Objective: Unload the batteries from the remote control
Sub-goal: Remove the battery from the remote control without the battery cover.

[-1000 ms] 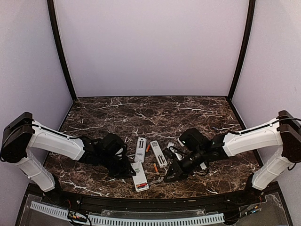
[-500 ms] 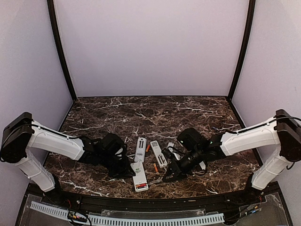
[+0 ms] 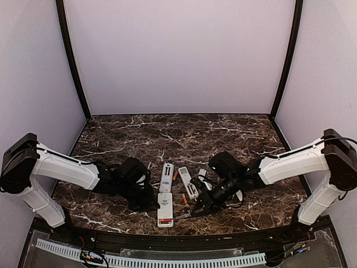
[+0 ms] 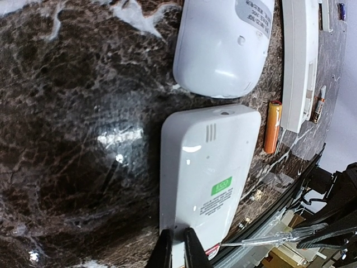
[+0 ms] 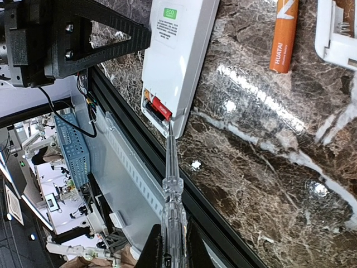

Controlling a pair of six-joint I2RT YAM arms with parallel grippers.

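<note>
The left jaws are almost shut and seem to rest against the side edge of the white remote (image 4: 206, 184). The right jaws squeeze a clear stick (image 5: 172, 184). Its tip touches the open end of the remote, right by the red batteries (image 5: 158, 107) that sit inside. I think it is there to poke them out. Two orange batteries lie loose nearby.

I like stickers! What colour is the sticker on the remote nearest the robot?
Green. The sticker shows best in the left wrist view.
</note>
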